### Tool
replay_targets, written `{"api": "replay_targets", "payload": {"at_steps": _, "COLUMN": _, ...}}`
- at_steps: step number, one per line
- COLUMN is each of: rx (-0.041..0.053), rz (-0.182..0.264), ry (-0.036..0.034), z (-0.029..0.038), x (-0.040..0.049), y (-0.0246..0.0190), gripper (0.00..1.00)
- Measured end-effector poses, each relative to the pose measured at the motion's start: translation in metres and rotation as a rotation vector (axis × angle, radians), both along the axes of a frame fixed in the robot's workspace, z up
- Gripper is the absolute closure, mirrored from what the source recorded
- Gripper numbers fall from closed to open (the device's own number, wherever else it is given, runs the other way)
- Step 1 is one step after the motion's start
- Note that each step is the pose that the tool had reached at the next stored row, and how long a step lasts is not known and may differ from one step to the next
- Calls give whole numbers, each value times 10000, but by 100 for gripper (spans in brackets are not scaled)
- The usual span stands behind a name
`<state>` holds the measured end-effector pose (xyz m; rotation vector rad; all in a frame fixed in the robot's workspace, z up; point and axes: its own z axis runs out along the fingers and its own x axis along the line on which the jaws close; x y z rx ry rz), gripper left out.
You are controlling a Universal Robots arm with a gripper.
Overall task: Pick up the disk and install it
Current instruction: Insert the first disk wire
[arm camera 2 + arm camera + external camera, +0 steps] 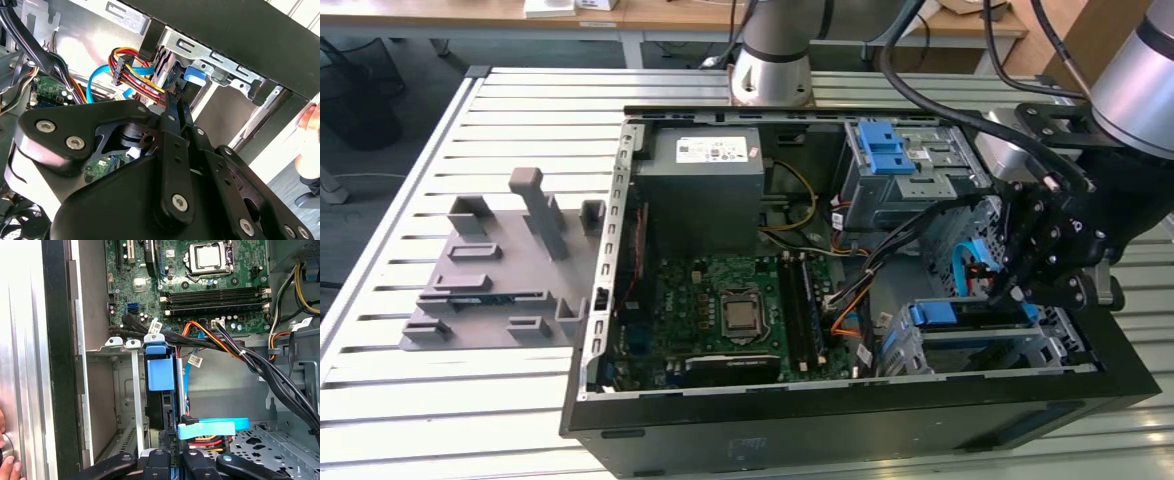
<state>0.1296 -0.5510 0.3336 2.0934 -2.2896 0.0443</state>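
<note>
- The gripper [1011, 290] reaches down into the open computer case [854, 425], at the corner of the case on the exterior view's right, nearest that camera.
- The disk [161, 372] stands on edge in a metal bay in that same corner of the case. Its blue bracket [950, 314] faces up, and most of its body is hidden by the bay walls.
- In both wrist views the gripper [172, 452] is right at the disk's near end, among the cables [135, 75]. Its own black links [150, 165] cover the contact, but it is nearly shut, too narrow to be clamped around the disk; I cannot tell whether it holds something thin.
- A flat light-blue cable [207, 429] crosses just beside the gripper, inside the case.
- The motherboard [210, 290] lies on the case floor, partly under black cables.
- Outside the case wall, a person's fingertips [7, 460] are cut off at the edge of the picture.
</note>
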Motion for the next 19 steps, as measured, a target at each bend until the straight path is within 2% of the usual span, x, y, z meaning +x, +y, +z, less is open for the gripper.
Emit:
{"api": "replay_targets", "payload": {"at_steps": 10, "rx": -1, "rz": 31, "ry": 0, "z": 23, "x": 0, "y": 1, "gripper": 84}}
{"api": "replay_targets", "payload": {"at_steps": 11, "rx": 1, "rz": 73, "ry": 0, "z": 91, "x": 0, "y": 2, "gripper": 84}}
{"api": "replay_targets", "payload": {"at_steps": 15, "rx": -1, "rz": 73, "ry": 0, "z": 89, "x": 0, "y": 2, "gripper": 83}}
{"api": "replay_targets", "payload": {"at_steps": 16, "rx": -2, "rz": 74, "ry": 0, "z": 88, "x": 0, "y": 2, "gripper": 74}}
{"api": "replay_targets", "payload": {"at_steps": 18, "rx": -1, "rz": 73, "ry": 0, "z": 87, "x": 0, "y": 1, "gripper": 74}}
{"api": "replay_targets", "payload": {"at_steps": 19, "rx": -1, "rz": 74, "ry": 0, "z": 87, "x": 0, "y": 1, "gripper": 67}}
